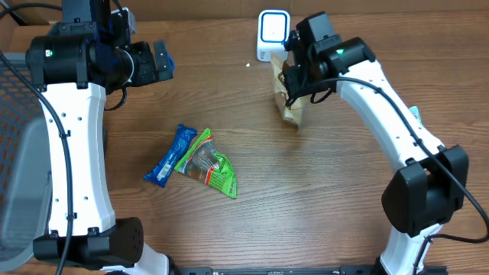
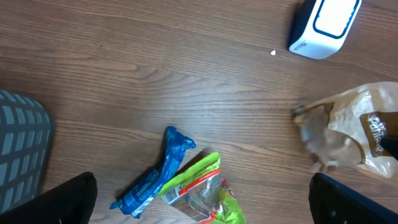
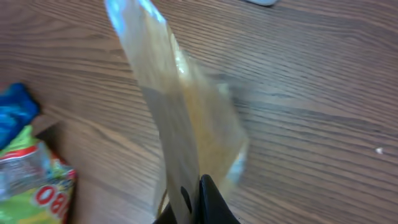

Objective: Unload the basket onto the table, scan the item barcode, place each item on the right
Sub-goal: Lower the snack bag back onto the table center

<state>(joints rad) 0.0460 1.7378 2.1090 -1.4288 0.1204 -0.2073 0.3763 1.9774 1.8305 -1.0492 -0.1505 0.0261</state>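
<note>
The right gripper is clamped on the top of a tan bag. It holds the bag near the back of the bench, a little right of centre, just in front of the white and blue scanner. The bag hangs down from the jaws. In the right wrist view it is a blurred, half-clear strip running up from the pinched fingertips. Its lower end is close to the wood, possibly resting on it, but the overhead view is too soft to settle that. No barcode can be made out on it.

The left gripper hovers over the far left of the bench with its jaws wide apart and nothing between them. Its two fingers show only at the bottom corners of the left wrist view.

Near the middle of the bench, left of the bag and well apart from it, lie a blue packet and a green packet, touching along one side. A grey basket sits at the left edge.
</note>
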